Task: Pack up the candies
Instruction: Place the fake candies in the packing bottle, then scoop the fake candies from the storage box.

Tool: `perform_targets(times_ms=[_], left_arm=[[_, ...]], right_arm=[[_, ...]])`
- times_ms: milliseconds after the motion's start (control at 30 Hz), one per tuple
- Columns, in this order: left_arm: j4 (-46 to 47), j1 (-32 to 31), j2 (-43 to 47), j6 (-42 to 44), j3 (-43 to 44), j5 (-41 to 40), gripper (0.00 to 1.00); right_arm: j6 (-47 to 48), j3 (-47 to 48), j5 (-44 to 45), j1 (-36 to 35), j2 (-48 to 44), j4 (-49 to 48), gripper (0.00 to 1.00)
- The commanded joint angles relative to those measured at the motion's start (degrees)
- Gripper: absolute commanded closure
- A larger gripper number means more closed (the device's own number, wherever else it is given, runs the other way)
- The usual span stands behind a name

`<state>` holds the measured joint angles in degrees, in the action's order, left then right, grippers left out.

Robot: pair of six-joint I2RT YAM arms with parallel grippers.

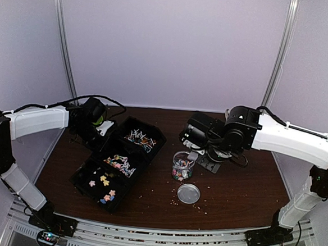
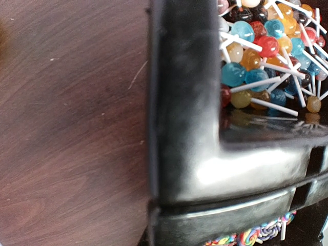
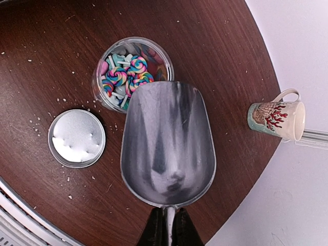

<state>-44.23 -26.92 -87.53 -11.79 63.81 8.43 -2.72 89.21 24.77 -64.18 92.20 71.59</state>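
Gripping scoop [image 3: 166, 143] handle: right hand [image 3: 166, 231], closed | scoop tip over jar [image 3: 100, 61] of candies [image 3: 125, 77] | left hand [image 1: 104, 129] closed by tray [image 2: 184, 102]

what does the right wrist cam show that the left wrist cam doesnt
Only the right wrist: an empty metal scoop in the right gripper, over an open jar, its lid beside it, and a mug. Only the left wrist: the black tray close up, with ball lollipops in one compartment. Both: the dark wooden table and swirl candies.
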Motion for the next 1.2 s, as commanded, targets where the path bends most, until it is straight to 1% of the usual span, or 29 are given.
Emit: perform_targets(times_ms=[0, 167, 233, 400, 533, 667, 733, 833, 933, 1033, 1167], left_arm=[[7.2, 1.4, 1.0, -2.1, -0.1, 9.4, 1.0], [10.2, 3.0, -0.7, -3.8, -1.5, 17.7, 1.0], [11.6, 3.7, -1.4, -4.6, -2.0, 21.0, 1.0], [17.2, 5.2, -4.2, -7.9, -4.1, 33.8, 1.0], [19.0, 5.2, -4.4, -9.0, -4.8, 36.7, 1.0], [20.2, 5.2, -4.6, -9.9, -5.4, 38.6, 1.0], [18.5, 4.9, -4.9, -8.8, -4.9, 36.7, 1.0], [12.6, 3.7, -4.5, -5.4, -2.7, 27.4, 1.0], [9.8, 2.8, -3.3, -4.0, -1.7, 18.4, 1.0], [8.6, 2.5, -2.5, -3.5, -1.2, 14.2, 1.0], [6.2, 0.5, -2.9, -2.1, -0.2, 8.6, 1.0]], right_arm=[[1.7, -1.0, 0.9, 0.2, -3.7, -4.3, 1.0], [3.9, -5.6, 2.1, -0.4, -9.0, -13.7, 1.0], [4.5, -6.6, 2.5, -0.4, -10.4, -16.0, 1.0], [7.1, -6.4, 2.5, -1.8, -12.5, -19.4, 1.0], [10.7, -4.9, 1.1, -4.5, -12.6, -20.4, 1.0], [13.2, -2.0, 0.2, -6.6, -10.4, -19.1, 1.0], [14.6, -0.6, 0.1, -7.8, -9.2, -18.0, 1.0], [16.4, 2.2, 0.7, -9.4, -6.5, -15.5, 1.0], [17.5, 4.6, 0.3, -10.9, -3.8, -13.1, 1.0], [18.7, 6.4, 0.2, -12.1, -0.8, -10.9, 1.0], [20.0, 10.2, 0.9, -13.8, 4.9, -6.7, 1.0]])
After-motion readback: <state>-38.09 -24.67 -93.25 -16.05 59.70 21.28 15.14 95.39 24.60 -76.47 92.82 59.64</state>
